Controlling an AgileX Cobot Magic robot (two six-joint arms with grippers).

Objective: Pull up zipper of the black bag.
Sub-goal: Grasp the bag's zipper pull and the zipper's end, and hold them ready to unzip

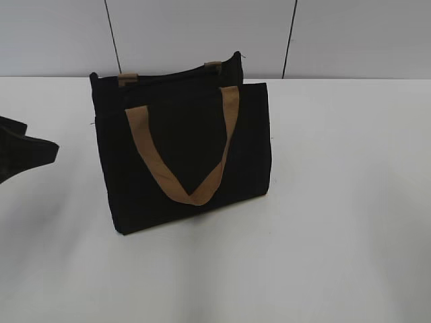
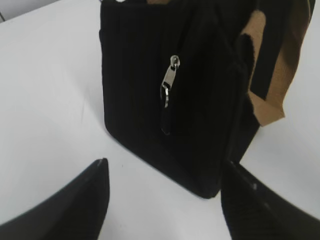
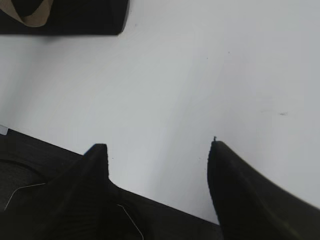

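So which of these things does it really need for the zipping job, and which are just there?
Needed:
- black bag
- zipper, silver pull on the bag's narrow side
- left tool, open, facing that pull

Just there:
- white table
- right tool, open over bare table

No legible text, label, brand mark, number or sign appears in any of the three views. The black bag carries no readable print on its front panel or on its narrow side. The silver pull tab of the zipper shows bare metal in the left wrist view, with any engraving too small to make out. The white table is unmarked apart from faint scuffs, and the wall panels behind it are plain.
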